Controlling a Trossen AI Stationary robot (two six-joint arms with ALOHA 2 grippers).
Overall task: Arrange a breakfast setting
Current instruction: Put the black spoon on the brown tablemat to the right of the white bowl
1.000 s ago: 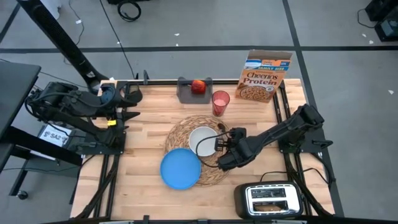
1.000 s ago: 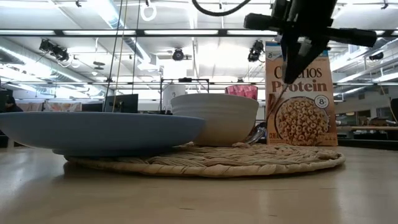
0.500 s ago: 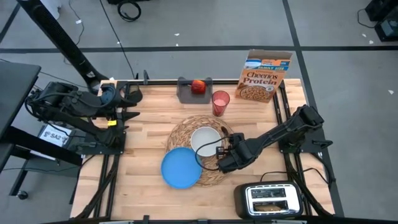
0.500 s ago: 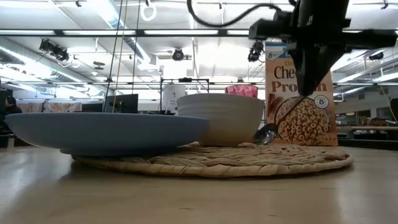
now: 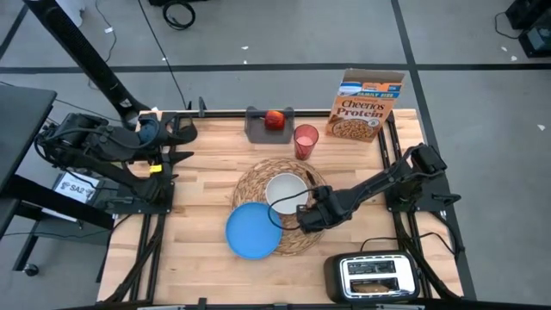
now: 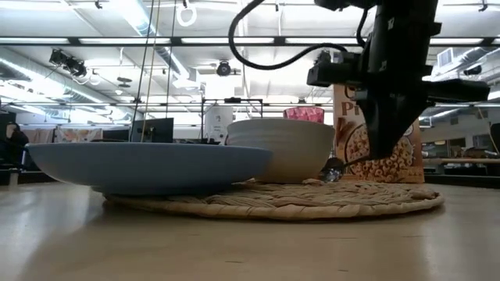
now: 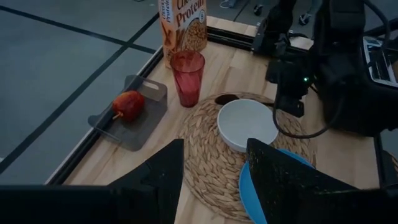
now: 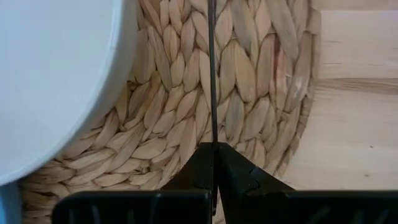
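The round straw placemat (image 5: 250, 185) lies mid-table with the white bowl (image 5: 286, 194) and the blue plate (image 5: 254, 231) on it. The plate juts over the placemat's near left rim. My right gripper (image 5: 303, 215) is over the placemat's right part, beside the bowl, shut on the metal spoon (image 6: 333, 168). My left gripper (image 5: 185, 133) waits open at the far left. The red cup (image 5: 305, 142), the apple (image 5: 274, 119) on the grey tray and the Cheerios box (image 5: 366, 108) stand at the far edge. My right gripper pinches the spoon's thin handle (image 8: 212, 134) between its two fingers. The fingers point mostly down and the handle runs on ahead of them. The spoon slants down, its bowl end (image 6: 333, 168) low beside the white bowl. I cannot tell whether it touches the placemat.
The black-and-silver toaster (image 5: 374, 275) stands at the near right corner with a brown slice in a slot. The grey tray (image 5: 258, 129) sits at the far edge. Bare wood shows left of the placemat (image 5: 194, 215) and right of it (image 5: 362, 164).
My right gripper has gone down and toward the near edge with the spoon, whose bowl end has sunk beside the white bowl. The placemat with bowl and plate has slid a little toward the table's right.
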